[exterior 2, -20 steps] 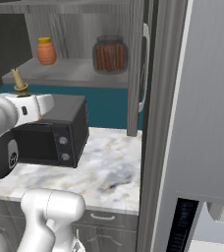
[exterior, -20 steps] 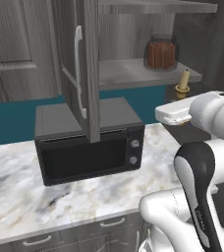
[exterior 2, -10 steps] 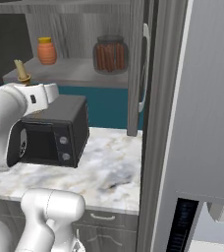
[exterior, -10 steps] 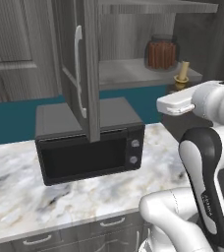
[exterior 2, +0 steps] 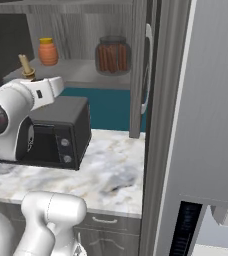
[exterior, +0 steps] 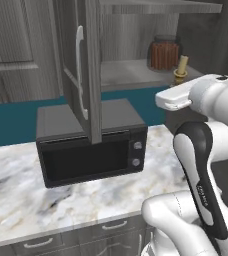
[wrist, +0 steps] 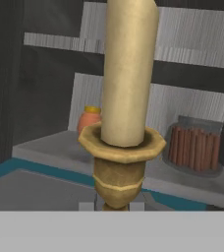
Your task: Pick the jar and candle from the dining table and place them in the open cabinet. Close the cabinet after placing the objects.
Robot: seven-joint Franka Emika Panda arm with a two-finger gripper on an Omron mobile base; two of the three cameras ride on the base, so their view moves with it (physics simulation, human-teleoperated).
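Observation:
My gripper (wrist: pixel 115 206) is shut on the brass holder of the pale-yellow candle (wrist: pixel 128 74), which stands upright and close in the hand view. The candle (exterior: pixel 181 68) rises above my white hand in front of the open cabinet's grey shelf (exterior: pixel 128 74), towards its right end. The jar (exterior: pixel 164 53) of reddish-brown sticks stands on that shelf, behind and left of the candle. In the right base view the candle (exterior 2: pixel 25 65) is left of the jar (exterior 2: pixel 113 54). The dark grey cabinet door (exterior: pixel 80 60) with its silver bar handle hangs open at the left. The dining table is out of view.
A small orange bottle (exterior 2: pixel 48 51) stands on the shelf near the candle. Under the cabinet a black microwave (exterior: pixel 88 142) sits on a marble counter (exterior: pixel 41 200). A tall grey panel (exterior 2: pixel 206 100) rises at the right of the right base view.
My hand has lifted the candle a little higher, up to the level of the cabinet shelf. The jar, bottle and door have not moved.

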